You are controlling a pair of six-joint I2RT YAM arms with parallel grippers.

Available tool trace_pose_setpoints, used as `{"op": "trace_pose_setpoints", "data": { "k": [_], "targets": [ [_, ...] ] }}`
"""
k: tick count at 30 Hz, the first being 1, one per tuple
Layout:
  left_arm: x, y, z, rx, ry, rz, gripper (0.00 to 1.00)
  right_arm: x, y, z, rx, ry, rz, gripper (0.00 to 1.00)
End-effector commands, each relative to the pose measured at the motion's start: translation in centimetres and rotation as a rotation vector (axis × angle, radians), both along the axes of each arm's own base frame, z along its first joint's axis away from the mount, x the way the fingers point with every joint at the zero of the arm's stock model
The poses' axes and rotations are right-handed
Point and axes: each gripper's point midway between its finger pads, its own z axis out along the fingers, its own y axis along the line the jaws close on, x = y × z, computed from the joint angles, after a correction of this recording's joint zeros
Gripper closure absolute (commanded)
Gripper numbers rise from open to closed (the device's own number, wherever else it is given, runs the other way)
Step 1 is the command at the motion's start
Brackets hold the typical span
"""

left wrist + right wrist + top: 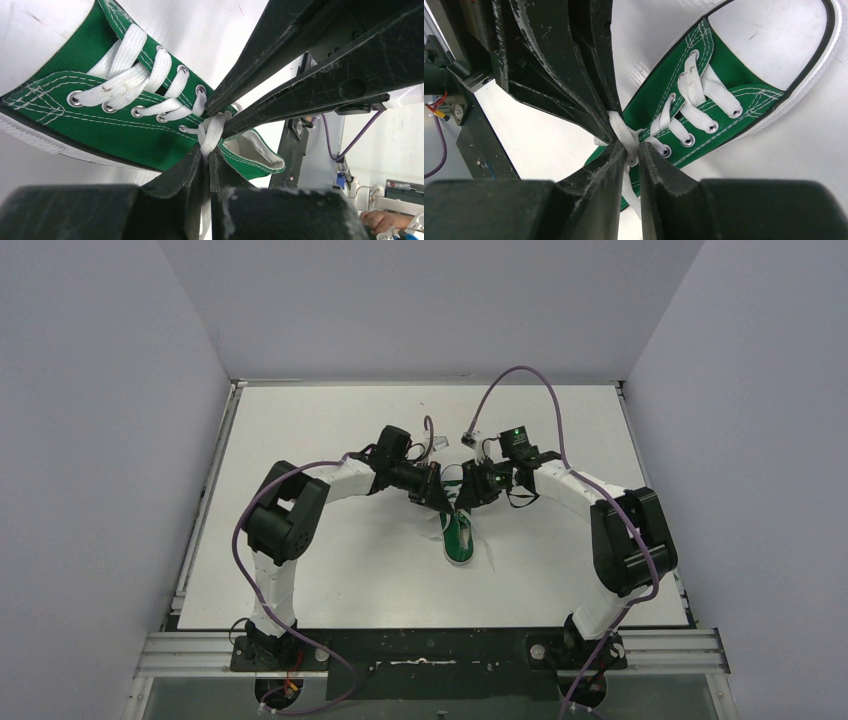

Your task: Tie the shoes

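Sneaker count: one green canvas sneaker (460,542).
Arm count: two, a left arm (300,505) and a right arm (610,510), each trailing one purple cable (530,375).
Pincer count: two, one per arm.
Sneaker position: middle of the white worktop (330,570), resting on its sole. The toe end points toward the far edge and the collar end toward the near edge, and both pincers meet over the collar end.
Sneaker appearance: green upper with white stitching, white toe cap (774,35), white sole edged by a dark stripe, two rows of metal eyelets (75,100) and a pale lining at the collar.
Laces: flat white laces (150,75) are crossed between the eyelet rows. By the uppermost eyelets the strands gather into one raised bunch.
Left pincer (206,162): clenched on the laces at that bunch, with a strand running down between its fingers.
Right pincer (630,152): partly open around the laces at the same bunch.
Pincer relation: the two sets of fingertips converge tip to tip, the left from the left side and the right from the right side.
Loose lace ends: lie on the worktop on either side of the sneaker.
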Motion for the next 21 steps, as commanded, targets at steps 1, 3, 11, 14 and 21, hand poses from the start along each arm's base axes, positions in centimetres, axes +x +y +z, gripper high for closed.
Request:
{"op": "trace_pose_setpoints", "data": {
  "k": [1,3,11,14,21],
  "targets": [
    [1.0,-0.8,4.1,-0.090,-0.097,-0.019,0.96,2.4,1.3,2.6,0.055,-0.100,-0.006,0.84],
    [0.9,-0.8,4.1,-0.088,-0.094,-0.018,0.96,2.5,1.4,2.8,0.062,-0.099,-0.009,0.88],
    [0.9,-0.8,4.2,-0.093,-0.095,-0.021,0.96,2.3,1.6,2.4,0.074,-0.082,-0.010,0.78],
    [0.9,-0.8,4.2,-0.093,-0.094,-0.020,0.96,2.4,1.7,2.3,0.076,-0.083,-0.013,0.83],
    [2.2,-0.3,3.6,-0.073,-0.084,0.076,1.00,1.9,1.3,3.2,0.081,-0.067,-0.026,1.00]
  ]
}}
